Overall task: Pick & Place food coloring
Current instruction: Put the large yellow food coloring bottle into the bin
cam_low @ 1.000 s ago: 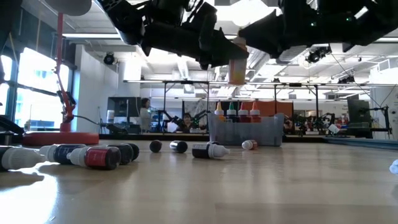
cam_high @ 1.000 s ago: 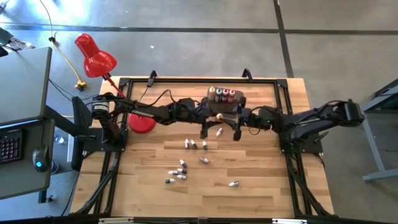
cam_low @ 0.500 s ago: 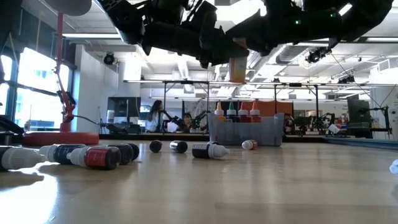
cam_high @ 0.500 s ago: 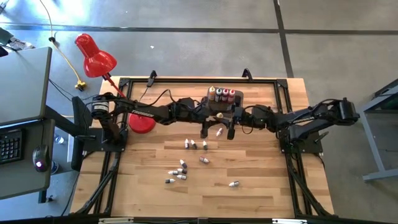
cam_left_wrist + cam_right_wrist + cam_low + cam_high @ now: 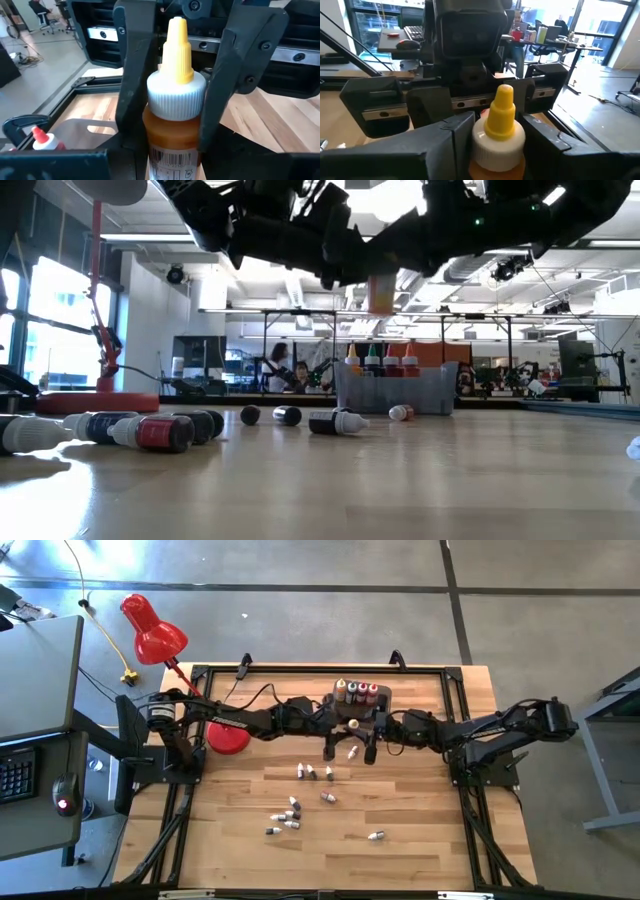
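Note:
One food coloring bottle, with an orange-brown body, a white ribbed collar and a yellow pointed cap, stands upright in the air between both grippers, in front of the grey tub. My left gripper comes from the table's left and is shut on it. My right gripper comes from the right and closes on its collar. Several food coloring bottles stand upright in the tub. Several small ones lie on their sides on the wooden table. My left gripper pinches the bottle between its two fingers, on the collar and upper body. The fingers come level from the table's left. The bottle stands upright, lifted clear of the table. My right gripper has its two fingers against opposite sides of the white ribbed collar, just under the yellow cap. They come level from the table's right, facing the left gripper. The bottle's body below the collar shows between the left gripper's fingers.
A red desk lamp stands off the far left corner, its round base on the table under the left arm. Loose small bottles lie in the middle and nearer the front. Bare wood lies at the near right.
My right gripper has moved toward the table's left, up to the bottle that my left gripper holds, and now has its fingers around the collar. The left gripper and the bottle have kept still.

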### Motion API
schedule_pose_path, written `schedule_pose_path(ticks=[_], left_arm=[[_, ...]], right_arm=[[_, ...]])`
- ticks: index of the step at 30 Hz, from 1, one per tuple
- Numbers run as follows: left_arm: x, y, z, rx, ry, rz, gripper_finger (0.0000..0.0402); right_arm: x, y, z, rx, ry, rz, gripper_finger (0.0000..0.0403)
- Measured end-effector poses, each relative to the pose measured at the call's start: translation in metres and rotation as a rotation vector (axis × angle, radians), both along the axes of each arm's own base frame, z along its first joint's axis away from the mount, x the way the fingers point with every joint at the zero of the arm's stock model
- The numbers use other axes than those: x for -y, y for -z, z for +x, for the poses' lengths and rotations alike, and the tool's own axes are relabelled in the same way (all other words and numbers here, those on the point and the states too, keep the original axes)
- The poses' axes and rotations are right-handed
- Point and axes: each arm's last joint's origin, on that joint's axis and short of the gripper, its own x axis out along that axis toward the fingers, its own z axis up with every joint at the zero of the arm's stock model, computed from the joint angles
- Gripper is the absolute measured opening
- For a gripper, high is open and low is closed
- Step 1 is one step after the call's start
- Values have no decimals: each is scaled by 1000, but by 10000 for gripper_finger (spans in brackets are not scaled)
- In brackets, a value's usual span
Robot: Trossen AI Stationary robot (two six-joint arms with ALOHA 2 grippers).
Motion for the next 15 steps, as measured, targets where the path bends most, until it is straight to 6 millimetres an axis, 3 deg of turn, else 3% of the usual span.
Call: schedule_pose_path(ticks=[4,8,15], left_arm=[[0,0,0,-5,-6,16,129],[-1,1,0,-14,-15,24,133],[-2,5,-1,-51,-57,38,205]], right_arm=[[1,0,0,0,20,5,112],[1,0,0,-2,22,-9,112],[4,7,-2,-72,152,4,112]])
